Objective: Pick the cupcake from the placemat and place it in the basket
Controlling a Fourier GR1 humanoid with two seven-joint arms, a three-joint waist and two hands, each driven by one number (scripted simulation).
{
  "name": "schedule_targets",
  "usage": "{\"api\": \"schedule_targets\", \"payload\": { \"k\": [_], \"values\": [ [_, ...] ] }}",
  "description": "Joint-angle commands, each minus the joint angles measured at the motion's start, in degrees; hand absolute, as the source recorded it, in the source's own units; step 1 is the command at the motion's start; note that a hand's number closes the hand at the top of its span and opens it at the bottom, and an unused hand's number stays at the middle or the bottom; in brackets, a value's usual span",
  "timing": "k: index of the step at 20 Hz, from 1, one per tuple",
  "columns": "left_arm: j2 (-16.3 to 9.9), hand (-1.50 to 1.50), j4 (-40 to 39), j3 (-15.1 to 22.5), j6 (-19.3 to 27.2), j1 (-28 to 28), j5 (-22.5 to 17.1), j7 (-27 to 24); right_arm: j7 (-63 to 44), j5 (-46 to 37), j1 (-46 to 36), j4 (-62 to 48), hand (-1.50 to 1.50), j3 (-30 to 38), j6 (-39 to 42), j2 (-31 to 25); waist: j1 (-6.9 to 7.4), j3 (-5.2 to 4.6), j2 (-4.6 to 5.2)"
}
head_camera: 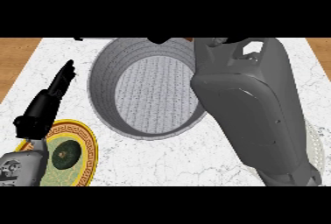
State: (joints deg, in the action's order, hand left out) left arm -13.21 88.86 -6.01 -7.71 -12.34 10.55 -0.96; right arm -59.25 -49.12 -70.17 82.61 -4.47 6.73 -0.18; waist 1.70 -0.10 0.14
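Left hand upright, fingers straight.

A grey woven basket is seen at twelve o'clock on a white counter veined in grey marble. At eight o'clock, a yellow-rimmed plate banded with an orange key pattern is shown, its centre pale green. Brown wood is visible at ten o'clock.
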Motion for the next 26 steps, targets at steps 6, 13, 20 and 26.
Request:
{"api": "schedule_targets", "payload": {
  "k": [6,13,20,26],
  "values": [
    [-2.24,0.0,0.59,-1.71,-2.39,-0.38,-1.57,0.76,-3.8,9.07,-8.26,-21.25,1.5,-1.67,-6.64,0.17,0.36,0.02,0.05],
    [0.22,0.0,-0.51,-1.16,0.74,0.49,0.16,-0.29,-8.2,8.04,-10.96,-29.07,1.5,-4.77,1.42,0.17,-1.04,0.01,-0.23],
    [-0.43,0.0,-2.36,-0.96,-0.35,-3.04,0.07,1.06,-5.06,8.2,-15.12,-37.07,1.5,-6.96,8.23,0.16,-1.08,0.02,-0.06],
    [0.49,0.0,-0.09,-0.51,1.39,-1.5,1.49,1.66,-1.56,13.9,-12.09,-36.46,-1.5,-2.92,6.33,0.16,-1.24,0.08,-0.15]
  ]
}}
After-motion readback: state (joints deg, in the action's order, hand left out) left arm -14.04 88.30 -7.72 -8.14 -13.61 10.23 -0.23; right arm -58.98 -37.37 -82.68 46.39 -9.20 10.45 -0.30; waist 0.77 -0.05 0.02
